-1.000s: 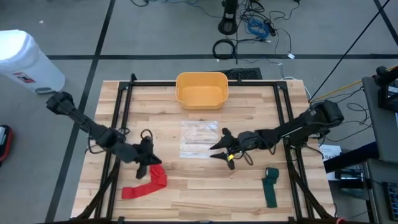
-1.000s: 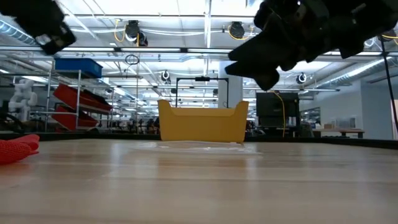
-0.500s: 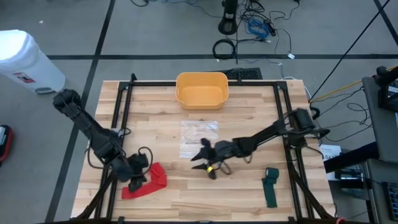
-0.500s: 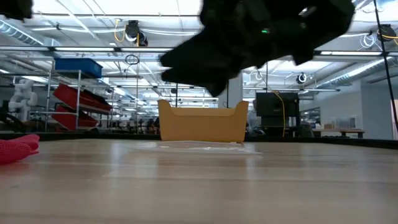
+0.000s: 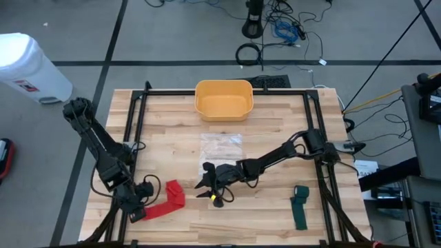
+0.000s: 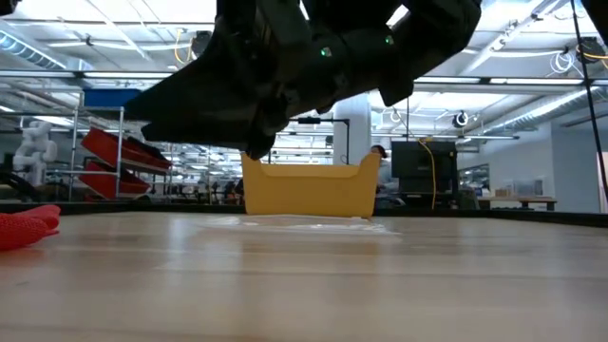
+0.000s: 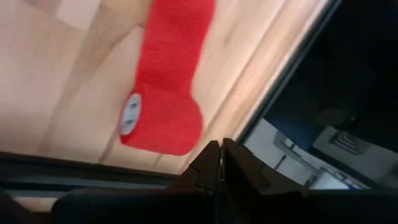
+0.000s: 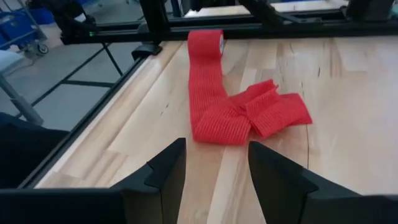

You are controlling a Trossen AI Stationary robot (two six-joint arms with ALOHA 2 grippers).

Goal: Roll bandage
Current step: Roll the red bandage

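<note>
Reaching across the table (image 5: 275,117), the right gripper (image 5: 207,189) has swept in from mid-table over the last second and now hangs above the wood just beside the red bandage (image 5: 165,202), jaws parted and holding nothing. From its wrist view the bandage (image 8: 233,102) sits dead ahead between the two fingers (image 8: 168,171): a rolled end far off near the table edge, a flat strip running back, and a crumpled loose end nearest.

Meanwhile the left gripper (image 5: 140,210) has slid back along the strip to the rolled end at the table's near-left corner. Its jaws are pinched together, with the roll (image 7: 163,117) lying just beyond the tips, not visibly held.

Reads like a setup: one arm at the roll, the other lining up on the loose end. No rolling has begun. The green bandage (image 5: 300,207) lies untouched, well apart.
</note>
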